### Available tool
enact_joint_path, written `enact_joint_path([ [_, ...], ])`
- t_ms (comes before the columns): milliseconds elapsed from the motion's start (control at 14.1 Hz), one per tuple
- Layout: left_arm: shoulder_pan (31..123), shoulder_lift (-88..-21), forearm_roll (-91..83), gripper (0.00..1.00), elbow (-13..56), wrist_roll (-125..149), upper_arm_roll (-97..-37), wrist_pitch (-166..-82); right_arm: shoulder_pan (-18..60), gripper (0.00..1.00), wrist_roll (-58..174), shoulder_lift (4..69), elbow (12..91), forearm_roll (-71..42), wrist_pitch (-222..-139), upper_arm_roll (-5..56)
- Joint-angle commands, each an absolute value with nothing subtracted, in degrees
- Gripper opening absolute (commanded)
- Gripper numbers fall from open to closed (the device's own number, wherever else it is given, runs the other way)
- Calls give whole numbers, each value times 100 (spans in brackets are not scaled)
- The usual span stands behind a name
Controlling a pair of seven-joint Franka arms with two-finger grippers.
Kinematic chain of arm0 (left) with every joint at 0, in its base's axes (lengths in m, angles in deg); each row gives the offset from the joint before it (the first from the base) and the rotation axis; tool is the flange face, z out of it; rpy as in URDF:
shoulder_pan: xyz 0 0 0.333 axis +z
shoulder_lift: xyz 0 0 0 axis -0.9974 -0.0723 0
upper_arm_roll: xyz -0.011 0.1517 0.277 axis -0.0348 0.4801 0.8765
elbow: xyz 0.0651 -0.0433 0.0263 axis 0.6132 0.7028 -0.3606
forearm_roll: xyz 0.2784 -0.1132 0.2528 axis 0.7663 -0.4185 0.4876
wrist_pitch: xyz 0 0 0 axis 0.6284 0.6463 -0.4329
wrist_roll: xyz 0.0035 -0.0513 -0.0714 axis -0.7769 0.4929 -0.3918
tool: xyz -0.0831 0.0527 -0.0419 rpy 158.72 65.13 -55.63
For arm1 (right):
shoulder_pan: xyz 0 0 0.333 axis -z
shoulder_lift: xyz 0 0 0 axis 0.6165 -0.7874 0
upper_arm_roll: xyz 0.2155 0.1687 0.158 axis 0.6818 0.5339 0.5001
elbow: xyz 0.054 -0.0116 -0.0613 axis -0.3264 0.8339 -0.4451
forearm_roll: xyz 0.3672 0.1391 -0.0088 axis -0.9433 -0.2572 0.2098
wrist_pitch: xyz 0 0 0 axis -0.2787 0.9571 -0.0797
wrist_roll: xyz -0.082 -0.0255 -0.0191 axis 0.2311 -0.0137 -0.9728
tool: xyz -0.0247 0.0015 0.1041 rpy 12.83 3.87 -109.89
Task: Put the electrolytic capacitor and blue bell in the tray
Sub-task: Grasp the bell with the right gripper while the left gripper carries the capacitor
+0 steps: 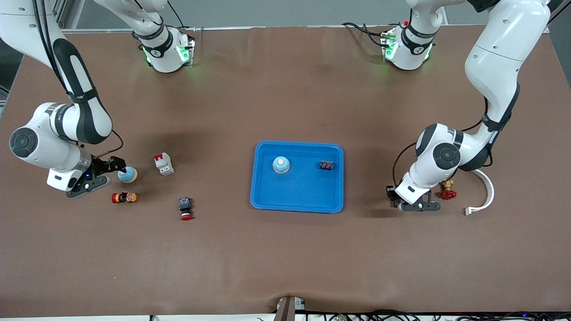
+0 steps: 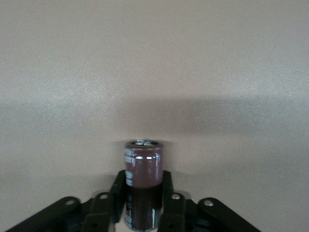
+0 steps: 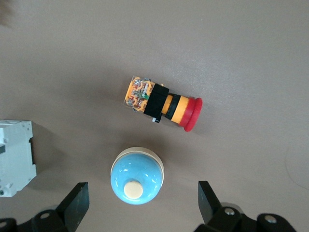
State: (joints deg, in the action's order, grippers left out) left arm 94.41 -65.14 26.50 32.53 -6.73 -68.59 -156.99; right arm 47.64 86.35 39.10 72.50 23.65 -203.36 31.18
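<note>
A dark maroon electrolytic capacitor point(image 2: 143, 166) lies on its side on the table, and my left gripper point(image 2: 143, 182) is shut on one half of it. That gripper point(image 1: 412, 201) is low at the table, beside the tray toward the left arm's end. A blue bell point(image 3: 137, 176) with a cream button sits between the wide-apart fingers of my open right gripper point(image 3: 142, 197), untouched. In the front view this bell point(image 1: 127, 174) is beside the right gripper point(image 1: 113, 167). The blue tray point(image 1: 267, 196) holds another blue bell point(image 1: 281, 165) and a small dark part point(image 1: 326, 165).
A white breaker point(image 1: 163, 163) lies beside the bell. An orange-and-red push button point(image 1: 124, 197) and a black-and-red button point(image 1: 185, 208) lie nearer the front camera. A red valve point(image 1: 448, 191) and a white curved strip point(image 1: 487, 189) lie by the left gripper.
</note>
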Motion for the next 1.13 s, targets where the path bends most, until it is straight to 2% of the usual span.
enact_joint_path([
  [0, 9456, -6349, 2740, 0, 3429, -846, -6882, -15763, 4896, 100, 8738, 3952, 7589, 2381, -20683, 3216],
  [780, 9447, -6015, 2573, 0, 3069, -7205, -7311, -15578, 5045, 100, 9028, 3557, 7739, 2381, -21317, 3216],
  [1064, 9421, -6032, 2564, 0, 2824, -8269, -7646, -15000, 5019, 100, 9028, 3442, 7739, 2381, -21457, 3216],
])
